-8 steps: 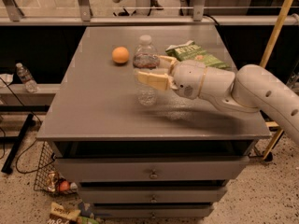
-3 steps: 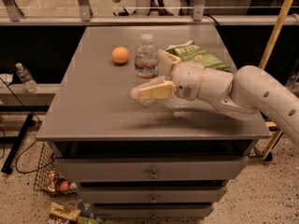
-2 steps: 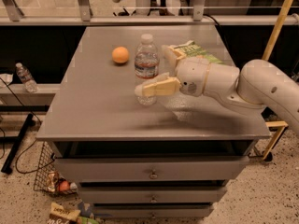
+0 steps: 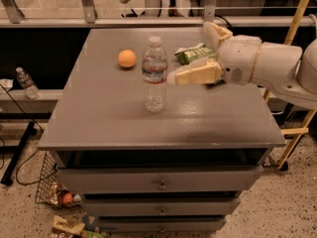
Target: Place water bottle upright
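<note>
The water bottle [image 4: 155,75] stands upright near the middle of the grey table top [image 4: 109,118]. It is clear ribbed plastic with a white cap and a red, white and blue label band. My gripper [image 4: 191,53] is just right of the bottle and apart from it. It is open and empty. One cream finger [image 4: 195,74] points left toward the bottle, and the other finger [image 4: 216,33] is raised behind it. The white arm comes in from the right edge.
An orange [image 4: 127,58] lies left of the bottle toward the back. A green chip bag [image 4: 190,52] lies behind my gripper. A small clear bottle [image 4: 25,82] stands on a low ledge at the left. A yellow pole [image 4: 296,14] leans at the right. Drawers sit below the table top.
My gripper was shut next to the bottle 2.7 s ago. It has since opened and drawn back to the right, leaving the bottle upright.
</note>
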